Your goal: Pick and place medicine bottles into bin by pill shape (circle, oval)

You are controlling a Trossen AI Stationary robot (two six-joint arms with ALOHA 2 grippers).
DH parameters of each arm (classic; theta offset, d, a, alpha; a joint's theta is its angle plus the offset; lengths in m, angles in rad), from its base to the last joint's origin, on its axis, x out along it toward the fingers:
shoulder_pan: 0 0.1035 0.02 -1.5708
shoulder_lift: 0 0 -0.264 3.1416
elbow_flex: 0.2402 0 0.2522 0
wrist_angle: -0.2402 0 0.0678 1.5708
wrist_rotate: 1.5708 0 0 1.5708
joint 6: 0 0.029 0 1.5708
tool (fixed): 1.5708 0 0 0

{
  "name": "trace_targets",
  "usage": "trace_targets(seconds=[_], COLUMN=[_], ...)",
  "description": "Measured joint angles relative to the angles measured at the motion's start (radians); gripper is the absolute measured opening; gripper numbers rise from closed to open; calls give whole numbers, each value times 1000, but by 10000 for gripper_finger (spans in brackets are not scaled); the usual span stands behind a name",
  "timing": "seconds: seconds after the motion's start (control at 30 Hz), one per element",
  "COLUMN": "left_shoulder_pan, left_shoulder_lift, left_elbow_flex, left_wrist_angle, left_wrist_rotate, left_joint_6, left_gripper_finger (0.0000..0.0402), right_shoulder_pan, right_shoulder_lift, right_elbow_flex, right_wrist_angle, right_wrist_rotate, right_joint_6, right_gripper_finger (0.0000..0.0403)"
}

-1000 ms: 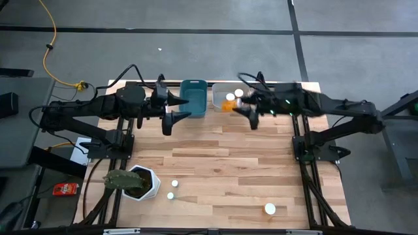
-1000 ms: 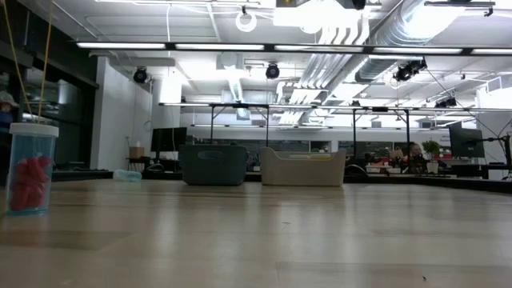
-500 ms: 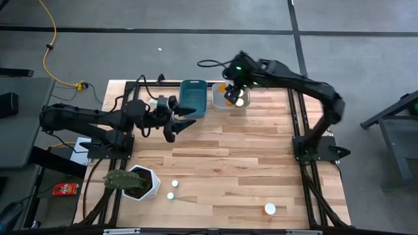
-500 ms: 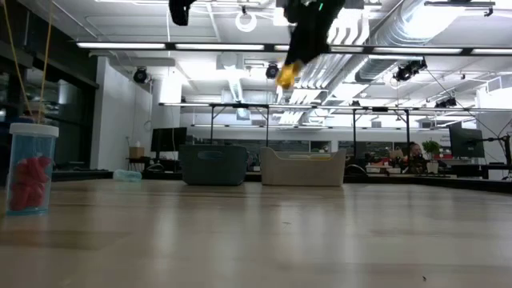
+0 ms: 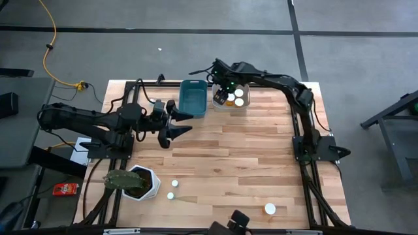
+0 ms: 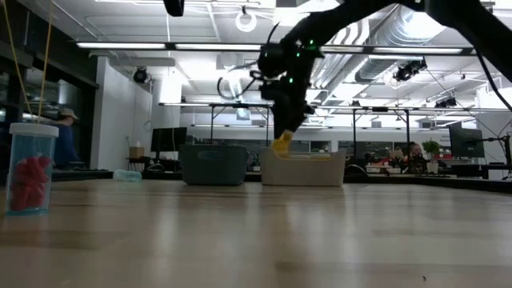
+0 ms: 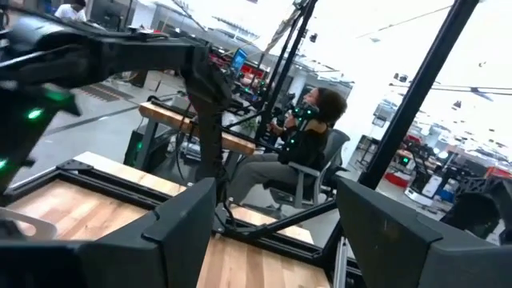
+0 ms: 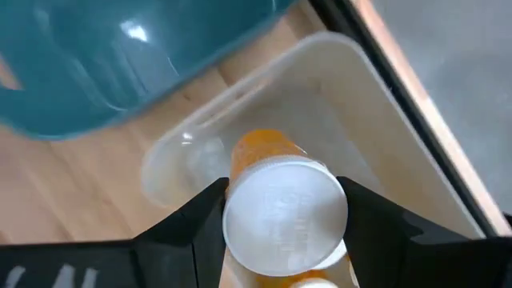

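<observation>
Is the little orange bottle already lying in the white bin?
Not yet. The right gripper holds the bottle by its cap end, hanging over the white bin, just above its rim in the low view.

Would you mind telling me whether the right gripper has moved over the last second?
Yes. The right gripper, shut on a medicine bottle, has swung from the white bin's right side toward the teal bin and come down over the white bin.

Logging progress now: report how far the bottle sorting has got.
Done: several white-capped amber bottles lie in the translucent white bin. In hand: the right gripper holds another amber bottle over that bin. Left: three white-capped bottles near the front edge; the left gripper waits open.
</observation>
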Motion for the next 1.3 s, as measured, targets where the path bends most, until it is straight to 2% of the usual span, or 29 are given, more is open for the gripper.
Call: trace_targets(seconds=[0.27,0.57,0.67,0.9,1.03,1.17,1.3], left_shoulder_pan=[0,0,0,0,0,0,0], left_shoulder_lift=[0,0,0,0,1,1,1], left_elbow_flex=[0,0,0,1,1,1,1], left_wrist_angle=[-21,-44,-44,-45,-45,-52,-72], left_wrist_rotate=[1,6,6,6,6,6,1], left_joint_6=[0,-15,-17,-17,-17,-17,-17], left_gripper_finger=[248,248,248,248,248,248,248], right_shoulder_pan=[2,2,2,2,2,2,10], right_shoulder_lift=[74,89,89,89,88,51,-50], right_elbow_flex=[0,1,1,1,1,1,-11], right_wrist_angle=[-12,-11,-12,-3,1,-3,-13], right_wrist_rotate=[-1,-1,-1,-1,-1,-10,-35], right_joint_6=[-1,-1,-1,-3,-22,-66,-130], right_gripper_finger=[186,188,205,269,282,283,283])
